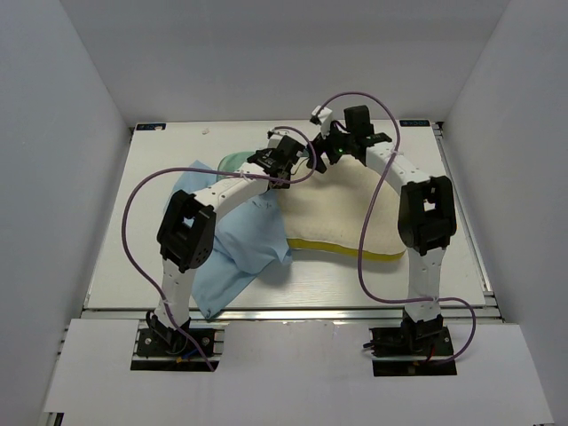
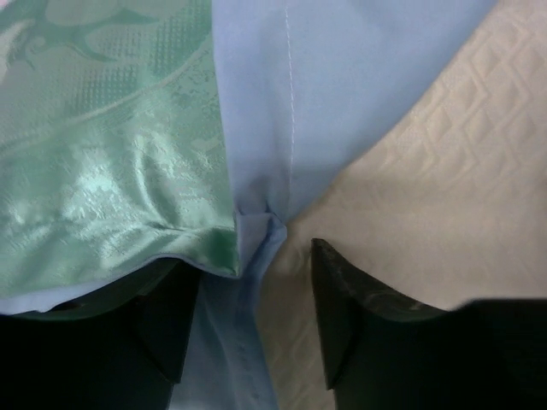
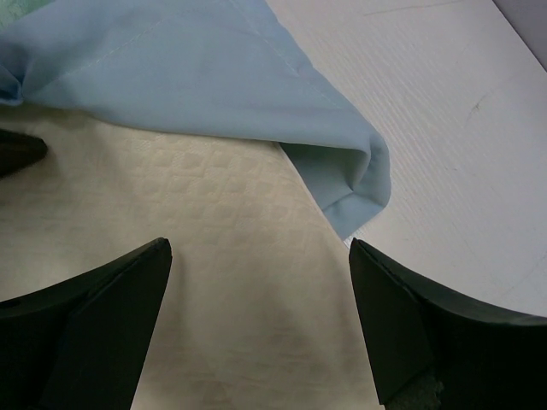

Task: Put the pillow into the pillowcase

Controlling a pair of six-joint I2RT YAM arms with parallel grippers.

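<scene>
The cream, dimpled pillow lies right of centre on the table, its yellow band along the near edge. The pillowcase, light blue with a glossy mint green face, spreads to the left and overlaps the pillow's far left part. My left gripper is open at that overlap. Its fingers straddle a blue hem fold lying on the pillow. My right gripper hangs open over the pillow's far edge, next to a blue pillowcase corner, with nothing between its fingers.
The white table is walled in by white panels at the left, right and back. Purple cables loop off both arms. Bare tabletop shows just beyond the pillow's far edge.
</scene>
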